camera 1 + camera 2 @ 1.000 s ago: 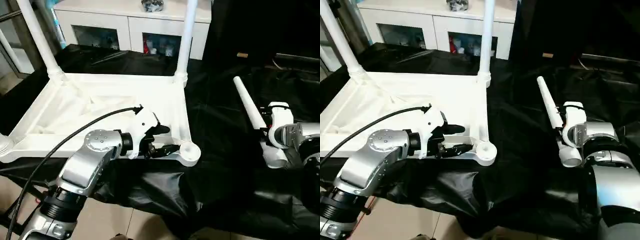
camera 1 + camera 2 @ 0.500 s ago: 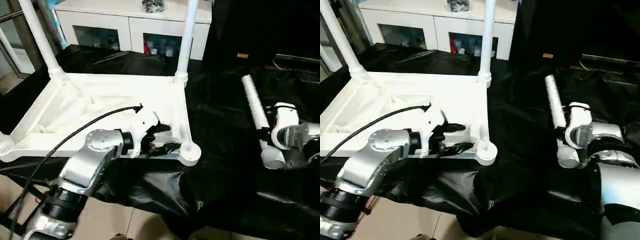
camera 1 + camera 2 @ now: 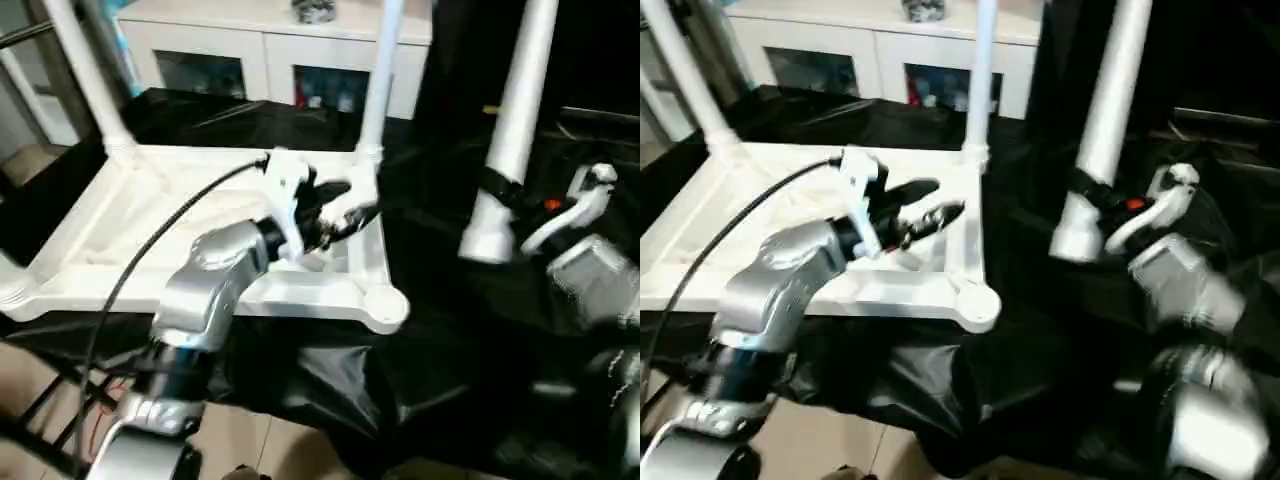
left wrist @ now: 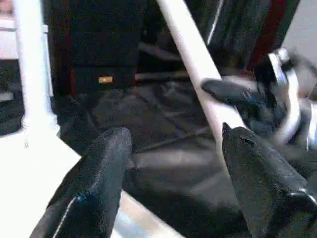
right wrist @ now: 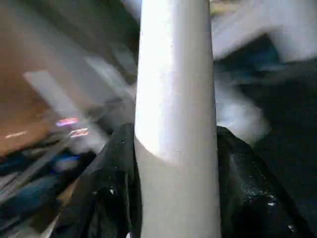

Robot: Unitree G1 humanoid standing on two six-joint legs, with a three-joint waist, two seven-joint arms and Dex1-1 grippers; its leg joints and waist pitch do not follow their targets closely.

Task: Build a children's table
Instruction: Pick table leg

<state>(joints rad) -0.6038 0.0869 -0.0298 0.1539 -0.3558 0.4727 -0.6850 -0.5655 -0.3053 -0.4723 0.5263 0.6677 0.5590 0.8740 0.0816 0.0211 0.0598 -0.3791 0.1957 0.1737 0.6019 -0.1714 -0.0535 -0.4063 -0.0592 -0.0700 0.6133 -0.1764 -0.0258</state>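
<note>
I hold a white leg upright in my right end effector, its two black fingers squeezed on the tube near the fat end. The leg hangs beside the upside-down tabletop, near its empty corner socket. I think I should keep the leg straight, line up the fat end over that socket, then push down slowly. My left end effector hovers open over the tabletop's edge, holding nothing.

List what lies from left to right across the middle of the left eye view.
Tabletop → left tool → empty near corner socket → loose leg held upright → right tool gripping that leg low down.
</note>
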